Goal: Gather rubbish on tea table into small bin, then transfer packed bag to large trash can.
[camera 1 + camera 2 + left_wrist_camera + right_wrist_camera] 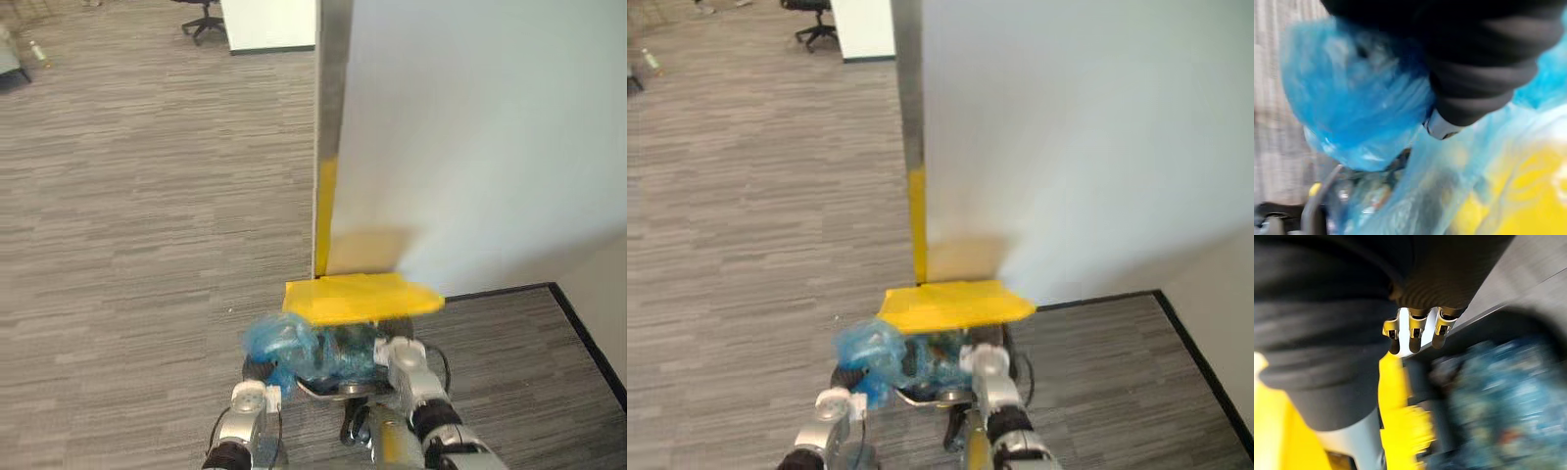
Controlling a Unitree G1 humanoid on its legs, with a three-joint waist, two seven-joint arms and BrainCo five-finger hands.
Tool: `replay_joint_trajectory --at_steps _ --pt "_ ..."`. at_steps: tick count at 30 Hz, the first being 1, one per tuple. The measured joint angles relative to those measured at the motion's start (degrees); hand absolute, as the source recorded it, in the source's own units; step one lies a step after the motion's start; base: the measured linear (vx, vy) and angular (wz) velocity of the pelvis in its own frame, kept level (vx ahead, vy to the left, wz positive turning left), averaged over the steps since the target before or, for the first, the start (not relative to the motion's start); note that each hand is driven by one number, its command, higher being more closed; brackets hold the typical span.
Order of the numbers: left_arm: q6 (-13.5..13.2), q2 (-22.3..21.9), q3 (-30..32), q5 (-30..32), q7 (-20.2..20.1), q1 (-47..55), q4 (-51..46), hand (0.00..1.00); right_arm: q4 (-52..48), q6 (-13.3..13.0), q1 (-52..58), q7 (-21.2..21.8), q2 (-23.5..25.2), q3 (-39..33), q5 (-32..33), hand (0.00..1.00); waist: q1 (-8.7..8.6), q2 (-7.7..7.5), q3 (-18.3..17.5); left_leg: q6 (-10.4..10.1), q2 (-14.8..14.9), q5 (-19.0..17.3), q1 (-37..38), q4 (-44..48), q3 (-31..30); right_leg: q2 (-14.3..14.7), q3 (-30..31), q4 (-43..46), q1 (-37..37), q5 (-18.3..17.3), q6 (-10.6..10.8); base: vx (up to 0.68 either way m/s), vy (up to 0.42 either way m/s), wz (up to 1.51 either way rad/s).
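Bag: a packed blue plastic bag point(302, 352), rubbish showing through its skin, sits low in front of the robot at the mouth of the trash can point(333, 393), its bunched top puffing out toward the robot's left.
Trash can: a dark can with a straight-sided, round-cornered rim, standing at the foot of a white wall point(470, 147); its yellow lid point(361, 298) is raised and juts out flat just above the bag.
Stage: by the look of it, the last leg of the job, with the bag at the can but not clearly down inside it.
Risk: the thin plastic could snag or tear on the rim if it is pushed or dragged; the bulging top could hang over the edge and tip the load onto the floor point(147, 196); the raised lid could drop onto the bag or a hand if nothing props it.
Left hand: the left hand point(251, 398) is just below the bag's bunched top, with blue plastic pressed close against it in its wrist view; whether it grips the plastic cannot be told.
Right hand: the right hand point(404, 358) is at the bag's other side, under the lid's edge; its fingers point(1414, 335) look fairly straight, with nothing between them.
Background: an office chair point(204, 18) stands far off across the floor.
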Motion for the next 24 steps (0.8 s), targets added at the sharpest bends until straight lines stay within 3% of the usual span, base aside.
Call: replay_joint_trajectory --at_steps 3,9,14,24 --pt "-1.1 0.6 -3.0 -1.2 0.2 -0.1 -5.6 1.00 -1.8 0.5 -5.3 -1.3 -1.3 0.4 1.8 0.00 0.80 -0.07 2.7 0.8 0.0 -0.5 -2.7 1.5 -1.1 0.4 -0.1 -1.8 -0.5 1.9 0.4 -0.12 -0.038 0.17" --pt "-1.6 0.8 -9.3 -5.0 0.2 -1.6 -13.9 1.00 -4.8 0.6 -16.0 -3.2 -4.9 -0.4 4.3 0.00 0.99 -0.14 5.8 0.1 0.2 -0.9 -8.6 5.7 -3.4 0.6 -1.1 -3.2 -3.1 3.8 -0.2 -0.07 -0.030 0.12" --pt "-3.4 0.8 -17.1 -7.9 0.1 -7.8 -21.6 1.00 -4.8 1.2 -22.1 -4.5 -6.0 -2.3 5.6 0.00 0.59 -0.05 7.1 -0.6 0.7 -1.3 -12.9 9.1 -4.9 0.6 -2.3 -2.6 -5.1 4.0 -0.5 -0.02 -0.011 0.11" --pt "-6.0 0.8 -24.6 -9.8 0.1 -11.4 -32.2 1.00 -2.9 2.9 -30.1 -5.0 -6.9 -5.2 6.5 0.00 0.11 0.33 8.8 -1.1 1.3 -2.0 -15.9 11.5 -4.9 1.1 -2.2 -2.1 -7.5 4.5 -1.1 -0.01 0.003 -0.02"
